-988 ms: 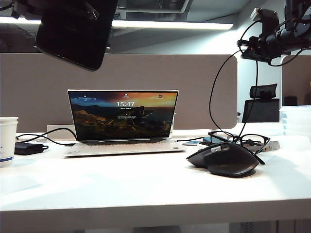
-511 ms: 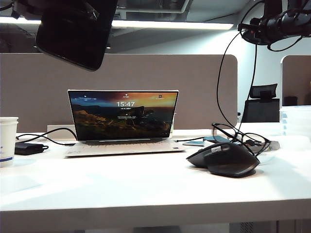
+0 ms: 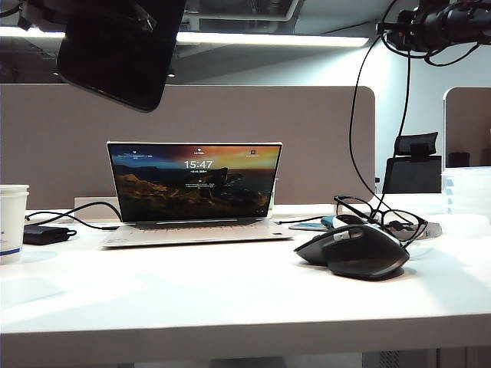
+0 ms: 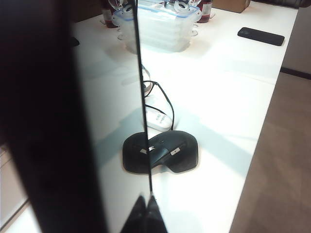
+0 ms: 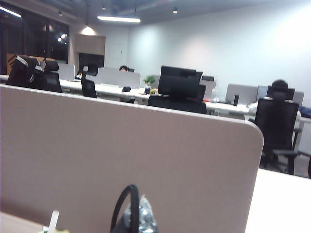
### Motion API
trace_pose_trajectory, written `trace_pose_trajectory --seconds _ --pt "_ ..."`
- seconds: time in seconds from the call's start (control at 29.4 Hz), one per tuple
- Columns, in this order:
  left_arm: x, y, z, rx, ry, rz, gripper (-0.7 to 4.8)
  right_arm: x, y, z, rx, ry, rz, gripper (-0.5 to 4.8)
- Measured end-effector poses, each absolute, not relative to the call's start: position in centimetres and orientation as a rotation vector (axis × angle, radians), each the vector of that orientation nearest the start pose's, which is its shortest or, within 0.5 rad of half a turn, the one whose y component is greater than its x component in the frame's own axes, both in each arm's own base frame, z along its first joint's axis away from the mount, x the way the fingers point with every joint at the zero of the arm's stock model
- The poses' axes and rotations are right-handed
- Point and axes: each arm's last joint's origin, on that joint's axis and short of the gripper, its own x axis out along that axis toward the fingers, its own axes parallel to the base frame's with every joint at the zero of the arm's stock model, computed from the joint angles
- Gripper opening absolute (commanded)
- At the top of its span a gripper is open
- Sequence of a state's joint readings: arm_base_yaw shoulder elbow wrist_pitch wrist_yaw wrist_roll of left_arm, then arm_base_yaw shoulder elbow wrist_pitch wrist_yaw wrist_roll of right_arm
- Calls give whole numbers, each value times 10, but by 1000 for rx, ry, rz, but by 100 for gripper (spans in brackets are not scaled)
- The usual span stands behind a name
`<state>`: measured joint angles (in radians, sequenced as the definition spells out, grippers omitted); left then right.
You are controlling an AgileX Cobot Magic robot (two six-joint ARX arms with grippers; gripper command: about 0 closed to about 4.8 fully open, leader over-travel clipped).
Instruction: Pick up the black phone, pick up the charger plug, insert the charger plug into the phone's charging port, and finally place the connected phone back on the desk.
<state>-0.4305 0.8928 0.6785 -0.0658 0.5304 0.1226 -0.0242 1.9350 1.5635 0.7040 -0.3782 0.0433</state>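
Exterior view: one black phone [image 3: 119, 50] clamped in the left end effector [image 3: 92, 11], one closed right end effector [image 3: 399, 27] aloft.

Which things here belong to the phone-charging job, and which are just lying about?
Job: black phone in the shut left pincer, raised upper left; charger cable hanging from the shut right pincer, raised upper right; desk.
Lying about: laptop, mouse, glasses, cup, power brick.

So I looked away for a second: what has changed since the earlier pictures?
The right hand rose toward the top right corner of the exterior view, lifting the black cable. The left hand kept the black phone raised; laptop and mouse stayed put.
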Motion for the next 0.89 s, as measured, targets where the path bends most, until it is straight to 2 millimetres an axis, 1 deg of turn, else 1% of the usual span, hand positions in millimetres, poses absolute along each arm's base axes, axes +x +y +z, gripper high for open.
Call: trace_pose_trajectory --seconds 0.34,0.55,0.89 --pt "172 -95 290 98 232 -971 -6 448 0 359 -47 -383 356 -6" --pt "172 -95 289 97 238 -971 -6 442 1 369 -60 -417 356 -6" --pt "171 -95 289 97 247 -971 -6 439 5 396 -77 -502 363 -6"
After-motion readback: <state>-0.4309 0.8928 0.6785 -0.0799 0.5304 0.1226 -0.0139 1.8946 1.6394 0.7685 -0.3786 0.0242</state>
